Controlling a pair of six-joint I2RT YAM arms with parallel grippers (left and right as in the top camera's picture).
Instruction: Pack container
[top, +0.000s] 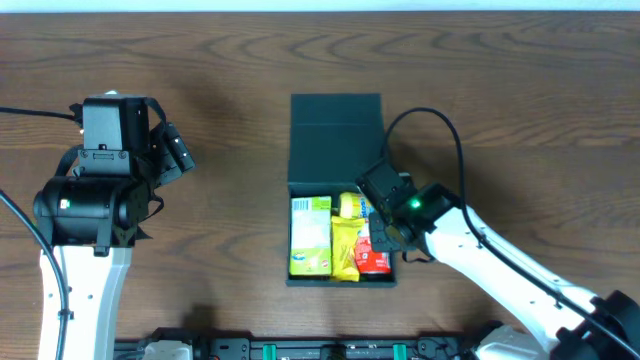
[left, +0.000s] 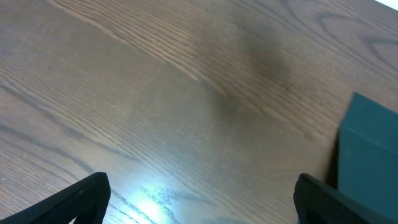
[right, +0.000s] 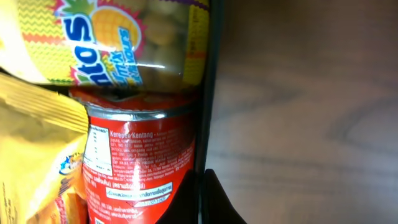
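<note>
The dark teal-black container (top: 335, 140) lies mid-table with its flap lid folded open toward the back. Inside it are a green-yellow carton (top: 310, 235), a yellow bag (top: 345, 250), a red can (top: 375, 262) and a pineapple-print snack pack (top: 350, 205). My right gripper (top: 392, 235) is at the container's right wall. In the right wrist view its fingers (right: 202, 199) are shut on that thin dark wall (right: 210, 93), next to the red can (right: 137, 162). My left gripper (top: 180, 155) is open and empty over bare table, left of the container (left: 370, 149).
The brown wooden table (top: 500, 120) surrounds the container. The right arm's black cable (top: 440, 120) loops over the table just right of the lid. The left arm's base (top: 85, 200) stands at the left.
</note>
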